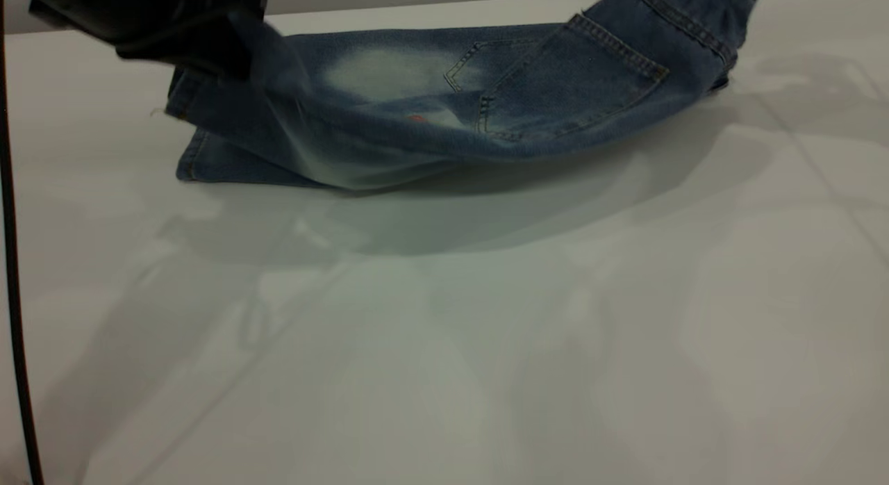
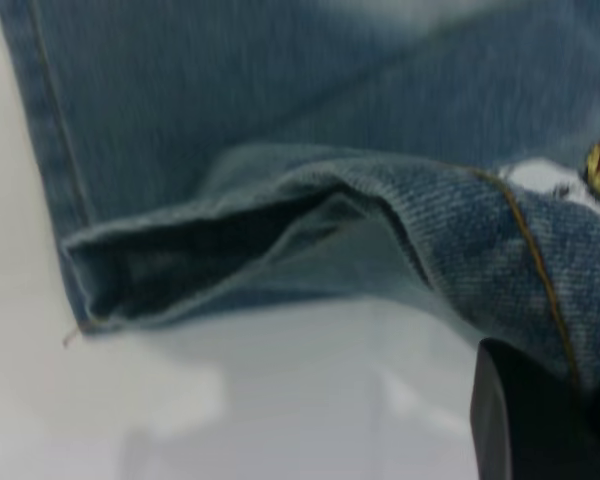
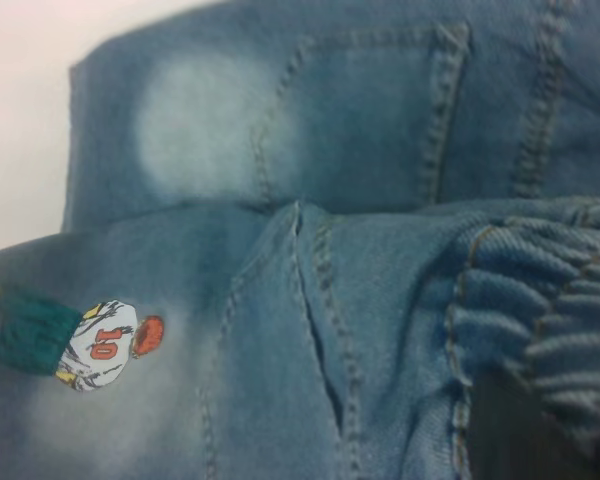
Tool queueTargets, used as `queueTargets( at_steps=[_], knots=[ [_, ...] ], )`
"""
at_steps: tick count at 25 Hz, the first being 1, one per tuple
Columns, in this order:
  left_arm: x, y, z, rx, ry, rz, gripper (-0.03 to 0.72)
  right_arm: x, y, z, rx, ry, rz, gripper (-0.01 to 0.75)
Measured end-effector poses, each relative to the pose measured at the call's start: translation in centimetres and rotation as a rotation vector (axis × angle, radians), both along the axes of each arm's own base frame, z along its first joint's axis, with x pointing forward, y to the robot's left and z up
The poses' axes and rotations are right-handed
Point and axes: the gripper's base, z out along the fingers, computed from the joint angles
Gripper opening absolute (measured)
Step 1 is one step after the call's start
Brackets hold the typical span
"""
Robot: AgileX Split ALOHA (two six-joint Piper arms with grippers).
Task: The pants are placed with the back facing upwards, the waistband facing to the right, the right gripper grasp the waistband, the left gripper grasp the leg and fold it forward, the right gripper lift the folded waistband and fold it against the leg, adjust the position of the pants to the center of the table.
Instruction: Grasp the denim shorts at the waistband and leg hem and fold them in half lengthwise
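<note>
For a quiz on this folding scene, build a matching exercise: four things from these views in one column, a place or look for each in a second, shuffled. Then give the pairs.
Things:
1. back pocket
2. leg hem
3. printed patch
4. waistband

Descriptions:
A. white figure with a red 10
B. bunched into ribbed gathers
C. gaping open, dark inside
D. stitched panel toward the raised right end of the jeans

Pairs: 1-D, 2-C, 3-A, 4-B
</note>
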Motion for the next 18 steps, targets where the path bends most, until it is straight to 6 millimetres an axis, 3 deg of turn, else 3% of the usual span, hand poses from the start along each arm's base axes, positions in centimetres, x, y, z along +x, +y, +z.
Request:
queueTargets(
  at_steps=[8,18],
  knots=[
    [2.5,-0.7,2.6,-0.025,-0.119,-0.005,0.073,0.9,1.2,0.6,-0.006,-0.04,-0.023,0.03],
    [5.8,-0.5,1.0,-0.01,-0.114,0.017,0.073,1.3,1.0,-3.8,-0.002,0.051,-0.053,0.03]
  ],
)
